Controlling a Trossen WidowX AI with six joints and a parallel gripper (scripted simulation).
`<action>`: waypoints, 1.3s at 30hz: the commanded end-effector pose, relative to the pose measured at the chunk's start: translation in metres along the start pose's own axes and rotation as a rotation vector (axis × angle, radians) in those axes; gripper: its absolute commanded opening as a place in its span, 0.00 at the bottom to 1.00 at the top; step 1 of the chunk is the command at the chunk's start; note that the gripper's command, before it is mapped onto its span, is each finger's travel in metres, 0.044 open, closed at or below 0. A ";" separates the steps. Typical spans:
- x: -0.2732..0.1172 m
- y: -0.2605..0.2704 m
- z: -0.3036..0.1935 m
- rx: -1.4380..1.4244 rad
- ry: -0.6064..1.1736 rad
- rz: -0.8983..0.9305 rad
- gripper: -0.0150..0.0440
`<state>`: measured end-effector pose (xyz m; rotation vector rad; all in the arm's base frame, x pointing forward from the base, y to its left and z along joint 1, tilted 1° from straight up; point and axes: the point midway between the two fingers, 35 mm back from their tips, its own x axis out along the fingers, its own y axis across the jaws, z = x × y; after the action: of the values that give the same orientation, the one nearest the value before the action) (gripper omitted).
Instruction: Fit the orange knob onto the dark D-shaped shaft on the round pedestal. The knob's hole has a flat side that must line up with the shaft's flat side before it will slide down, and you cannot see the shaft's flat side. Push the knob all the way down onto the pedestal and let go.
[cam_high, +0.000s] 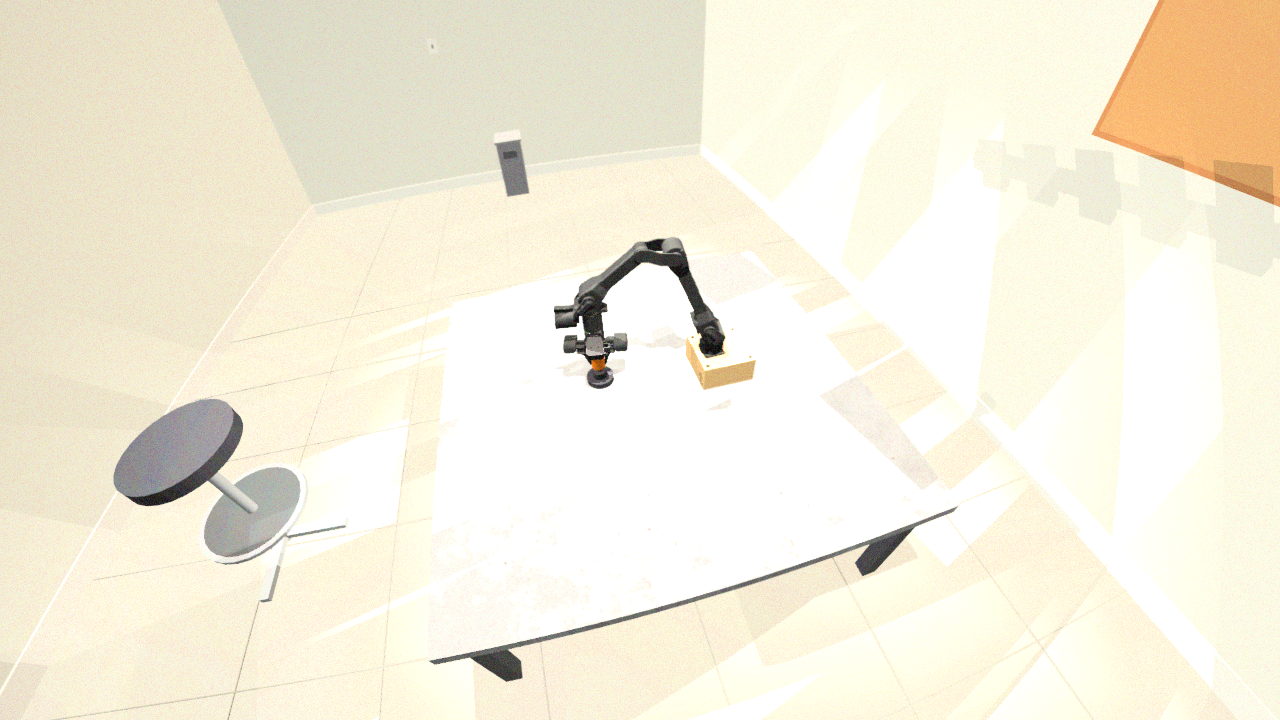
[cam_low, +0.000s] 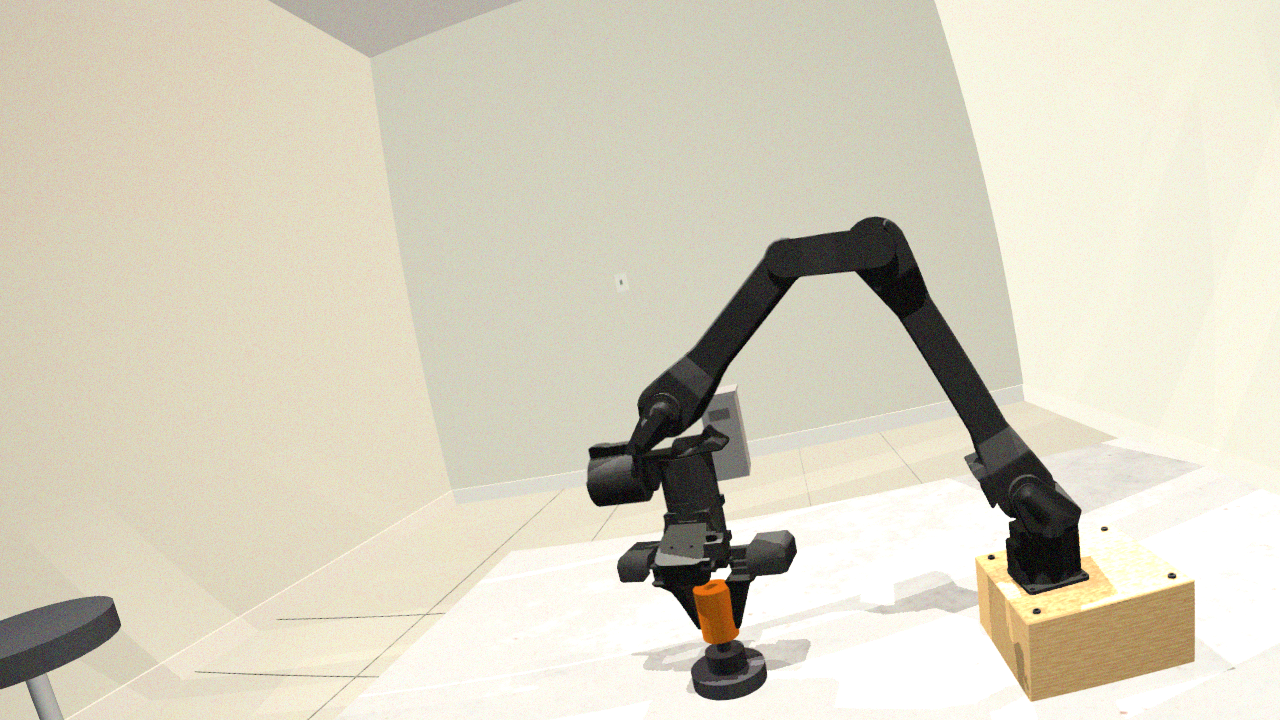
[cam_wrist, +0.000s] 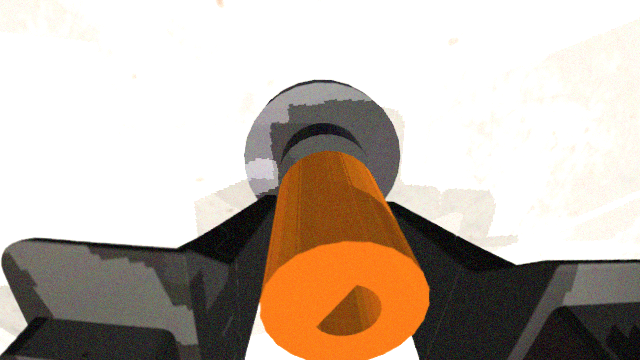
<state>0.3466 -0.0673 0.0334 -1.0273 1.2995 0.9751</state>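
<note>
Hand (cam_high: 597, 362) (cam_low: 717, 616) (cam_wrist: 329, 209) partly open, its fingers grip the orange knob (cam_high: 598, 365) (cam_low: 716, 612) (cam_wrist: 345, 260) from both sides.

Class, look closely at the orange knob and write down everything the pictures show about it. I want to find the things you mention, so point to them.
The orange knob (cam_high: 598, 365) (cam_low: 716, 613) (cam_wrist: 345, 260) is a smooth, plastic-looking cylinder, roughly upright. Its flat top face has a D-shaped hole, one side straight. The gripper's (cam_high: 597, 360) (cam_low: 717, 617) (cam_wrist: 335, 225) two black fingers clamp its sides. It sits above the round dark pedestal (cam_high: 600, 382) (cam_low: 729, 683) (cam_wrist: 385, 145), not down on it.
</note>
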 end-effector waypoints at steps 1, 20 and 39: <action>0.000 -0.001 0.000 -0.005 -0.002 -0.002 0.25; -0.004 -0.004 0.000 -0.031 -0.002 -0.003 0.25; -0.001 0.000 0.000 -0.214 -0.002 -0.002 0.25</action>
<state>0.3477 -0.0677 0.0348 -1.1854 1.2156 1.1267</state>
